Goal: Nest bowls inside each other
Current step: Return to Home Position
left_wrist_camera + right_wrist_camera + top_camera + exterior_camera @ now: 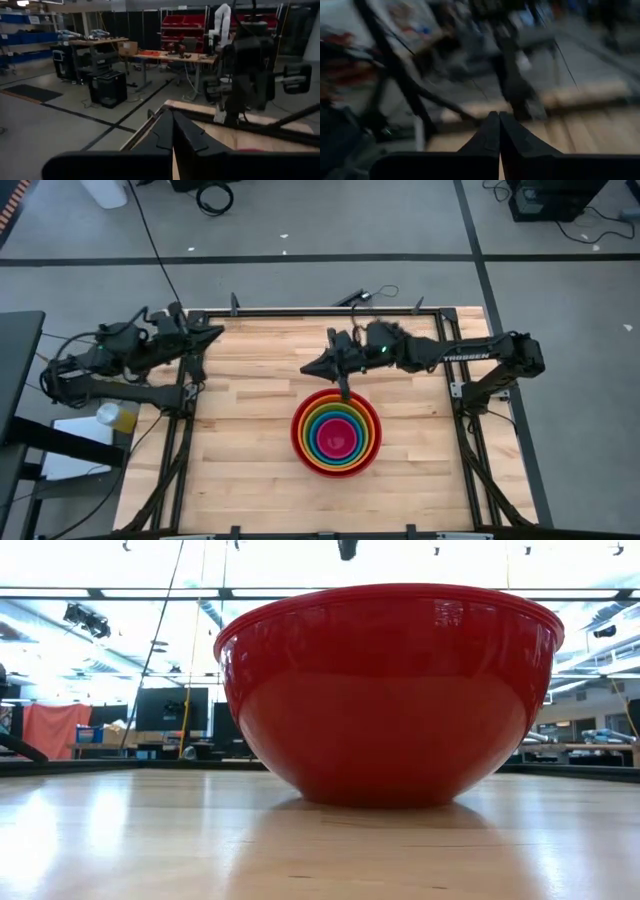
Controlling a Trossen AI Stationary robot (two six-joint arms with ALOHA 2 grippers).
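The bowls stand nested in one stack on the wooden table: the red bowl outermost, then orange, lime green and blue rings, and the magenta pink bowl in the middle. The low view shows only the red bowl's wall, resting by its base on the table. My right gripper hangs shut above the table, just beyond the stack's far rim, its fingers pointing toward the table's left. My left gripper is shut at the far left corner, away from the bowls. Both wrist views show the fingertips closed with nothing between them.
A black metal frame runs around the table's edges. A thin dark part hangs from the right arm over the stack's far rim. Bare wood lies left, right and in front of the stack. Benches and shelves fill the room beyond the table.
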